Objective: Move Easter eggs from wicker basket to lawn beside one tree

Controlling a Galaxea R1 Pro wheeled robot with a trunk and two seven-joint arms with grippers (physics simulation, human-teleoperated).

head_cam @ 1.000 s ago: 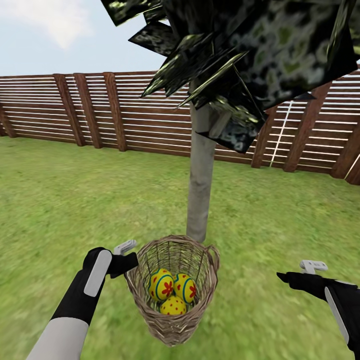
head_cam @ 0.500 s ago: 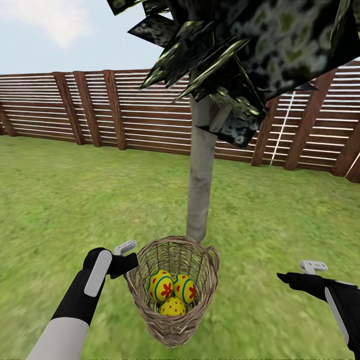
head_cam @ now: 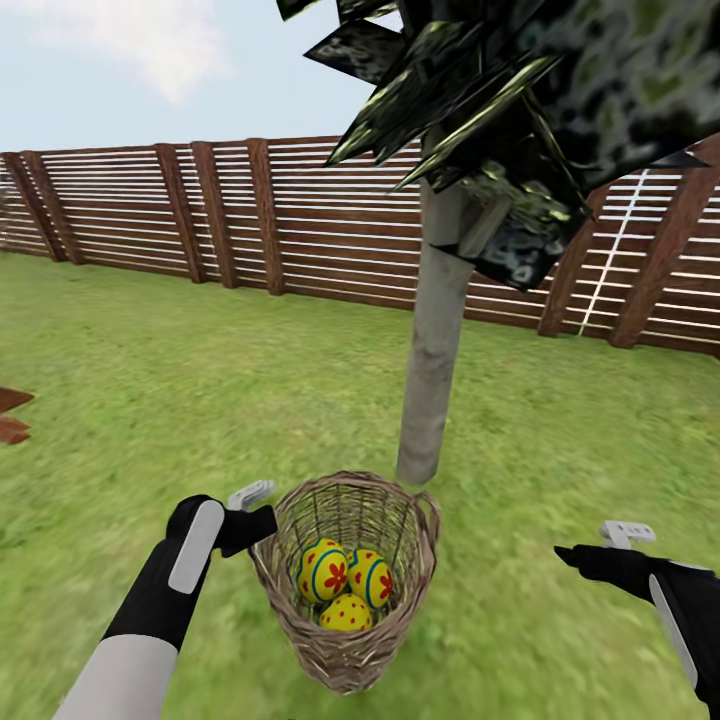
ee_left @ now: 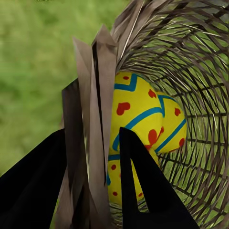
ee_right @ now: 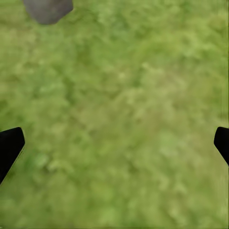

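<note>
Easter eggs [head_cam: 345, 585] are all three sitting in the wicker basket [head_cam: 345, 655], so nothing is unloaded yet. Basket is hanging off the left hand [head_cam: 250, 520], which is pinching the rim wall: in the left wrist view one finger [ee_left: 143, 191] is inside against an egg [ee_left: 133, 114], the other outside, woven wall [ee_left: 98, 143] clamped between them.

Relative to the tree [head_cam: 435, 380]: basket is sitting just in front of the trunk base, on the robot's side, close but not touching as far as I can tell. Whether its bottom is resting on the lawn [head_cam: 150, 400] or hanging just above it, I can't tell. Right hand [head_cam: 612, 545] is hovering off to the trunk's right, nearer the robot, fingers spread wide, holding nothing; right wrist view is showing grass [ee_right: 124, 124] and the trunk foot [ee_right: 47, 9] at the frame edge. Wooden fence [head_cam: 300, 220] is running behind the tree.

Progress, my read: carry-to-tree part is looking about done, since the basket is already beside the chosen trunk. Remaining: set the basket down, then lift out each of the three eggs and lay them on the grass beside this same trunk. Free right hand is looking like the obvious picker. Zero of three placed.
</note>
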